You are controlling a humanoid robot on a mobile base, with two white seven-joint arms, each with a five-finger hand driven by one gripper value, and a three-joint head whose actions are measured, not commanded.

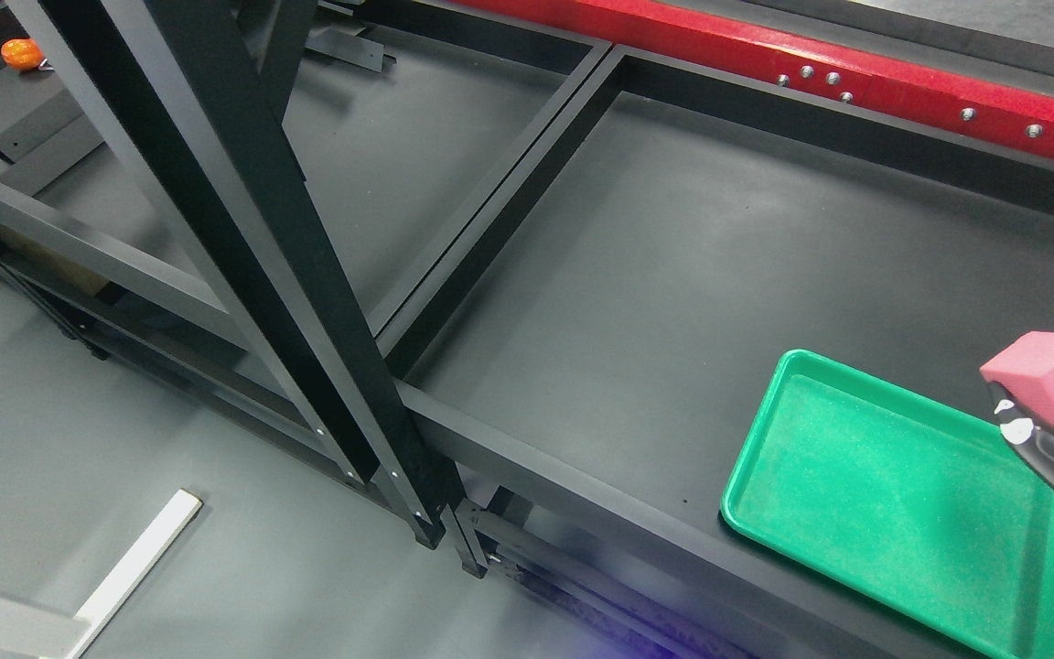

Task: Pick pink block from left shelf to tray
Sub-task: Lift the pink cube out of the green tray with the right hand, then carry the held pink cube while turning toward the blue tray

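Black metal shelving (243,229) fills most of the head view, its thick uprights slanting across the left half and its flat dark deck (673,275) spreading far out to the left of the robot's fingers. A red beam (856,69) studded with bolts runs along the top right, well above and beyond the hand. On the near right part of the deck lies a green tray (875,513), rectangular with a raised rim, its bare speckled floor spreading below and to the left of the fingers. At the right edge of the picture the right hand (1053,430), black with white markings, comes in over the tray's far right corner; its fingers (1039,448) are closed around the pink block (1048,380), which sits clamped at their upper side, raised clear of the tray floor and tilted with one corner toward the left. Whether the block is directly over the tray's interior or just past its rim cannot be told. On the grey floor at the lower left, well apart from the hand, lies a pale strip (138,563). A small orange object (22,53) rests at the far upper left corner, the farthest thing from the fingers.
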